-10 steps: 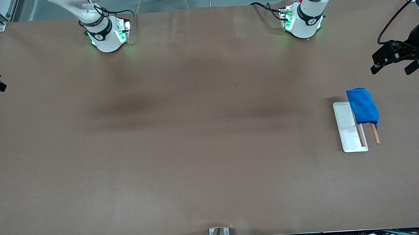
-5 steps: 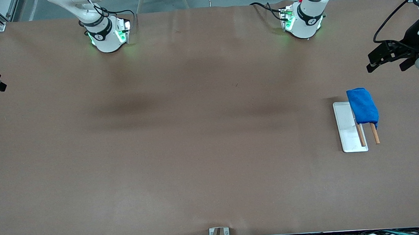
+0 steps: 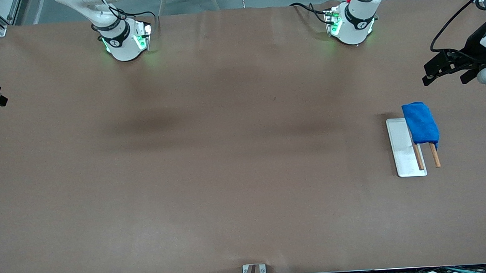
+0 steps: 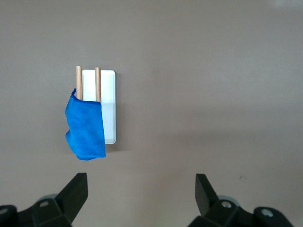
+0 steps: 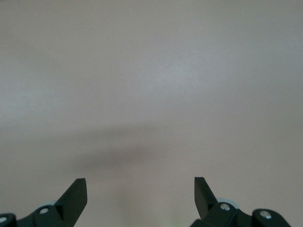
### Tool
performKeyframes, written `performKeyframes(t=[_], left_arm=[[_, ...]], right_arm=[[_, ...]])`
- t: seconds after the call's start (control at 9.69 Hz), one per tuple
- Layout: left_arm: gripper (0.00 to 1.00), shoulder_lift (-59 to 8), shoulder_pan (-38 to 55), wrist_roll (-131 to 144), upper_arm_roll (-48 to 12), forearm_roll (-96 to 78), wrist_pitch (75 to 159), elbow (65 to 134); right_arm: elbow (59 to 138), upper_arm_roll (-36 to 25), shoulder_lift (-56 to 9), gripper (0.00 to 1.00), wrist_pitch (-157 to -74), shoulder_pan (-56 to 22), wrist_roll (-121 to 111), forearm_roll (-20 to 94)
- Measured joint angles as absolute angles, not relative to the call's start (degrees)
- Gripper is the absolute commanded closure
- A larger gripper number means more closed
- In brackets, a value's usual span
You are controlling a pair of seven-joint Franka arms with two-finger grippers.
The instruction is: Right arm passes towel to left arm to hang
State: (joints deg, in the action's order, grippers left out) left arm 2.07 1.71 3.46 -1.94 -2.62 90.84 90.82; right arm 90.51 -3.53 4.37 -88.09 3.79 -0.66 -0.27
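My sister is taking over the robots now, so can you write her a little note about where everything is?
Left gripper: open, holding nothing, up over the left arm's end of the table.
Right gripper: open, holding nothing, over bare table at the right arm's end.
Towel: draped over two wooden rods by the white tray, toward the left arm's end.
Done: the towel already hangs on the rods, with no gripper touching it.
Left: nothing obvious; probably just park both arms.

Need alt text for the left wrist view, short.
A blue towel hangs over two wooden rods of a rack on a white tray on the brown table. The left hand hovers above, fingers open, empty.
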Motion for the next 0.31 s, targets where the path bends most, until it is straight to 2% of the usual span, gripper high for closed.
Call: performKeyframes(t=[0.31], left_arm=[[0.00,2.1,1.7,3.4,-1.9,-1.1,90.8,90.8]], right_arm=[[90.5,-3.5,4.4,0.00,-88.1,3.8,-0.6,-0.3]])
